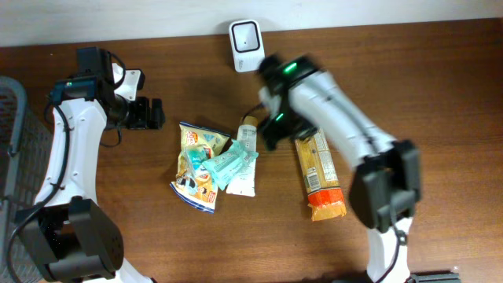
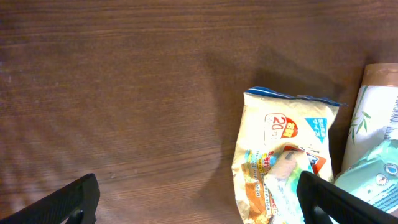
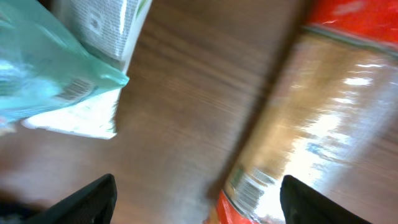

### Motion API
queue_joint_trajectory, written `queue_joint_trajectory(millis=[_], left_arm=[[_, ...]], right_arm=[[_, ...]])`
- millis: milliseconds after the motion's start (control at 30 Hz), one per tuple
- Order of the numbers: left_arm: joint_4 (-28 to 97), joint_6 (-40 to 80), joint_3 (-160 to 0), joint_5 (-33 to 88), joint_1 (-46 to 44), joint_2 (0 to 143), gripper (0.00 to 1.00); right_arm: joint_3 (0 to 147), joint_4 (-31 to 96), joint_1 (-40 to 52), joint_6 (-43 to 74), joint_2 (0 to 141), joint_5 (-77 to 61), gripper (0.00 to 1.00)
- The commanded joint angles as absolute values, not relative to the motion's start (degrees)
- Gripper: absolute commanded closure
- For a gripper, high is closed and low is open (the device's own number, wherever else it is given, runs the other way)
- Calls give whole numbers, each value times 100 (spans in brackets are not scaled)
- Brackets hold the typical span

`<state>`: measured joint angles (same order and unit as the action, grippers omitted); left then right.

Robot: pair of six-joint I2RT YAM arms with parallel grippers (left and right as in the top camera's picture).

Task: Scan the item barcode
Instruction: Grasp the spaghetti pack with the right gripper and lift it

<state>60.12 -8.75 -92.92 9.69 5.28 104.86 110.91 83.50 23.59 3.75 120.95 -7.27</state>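
Both grippers gape wide, holding nothing: left gripper (image 1: 149, 114) toward the table's (image 1: 440, 94) left edge, right gripper (image 1: 271, 134) just beside the orange-ended packet (image 1: 321, 174) lying mid-table. Likely light, crinkly, slippery; pinch across its narrow width.

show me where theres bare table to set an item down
Widest bare wood: the far right of the table, beyond the orange snack pack. Another patch sits between the left gripper and the scanner. Crowded: the middle, where the yellow bag, teal pouch and white tube overlap.
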Motion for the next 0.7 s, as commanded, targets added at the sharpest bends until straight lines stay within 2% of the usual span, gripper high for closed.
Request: queue_joint_trajectory(millis=[0, 100, 267, 367, 667], left_arm=[[6003, -823, -9271, 1031, 543, 10510, 1], [6003, -823, -9271, 1031, 543, 10510, 1], [6003, -823, -9271, 1031, 543, 10510, 1], [6003, -823, -9271, 1031, 541, 10510, 1], [6003, -823, -9271, 1028, 543, 10510, 1]], right_arm=[[11319, 8541, 1120, -635, 11804, -1992, 18], [10626, 8499, 14, -1673, 11834, -2786, 18], [8871, 7397, -727, -2080, 11834, -3236, 14], [8108, 6726, -788, -2080, 11834, -3603, 14], [7666, 6077, -368, -2051, 11843, -3988, 14]])
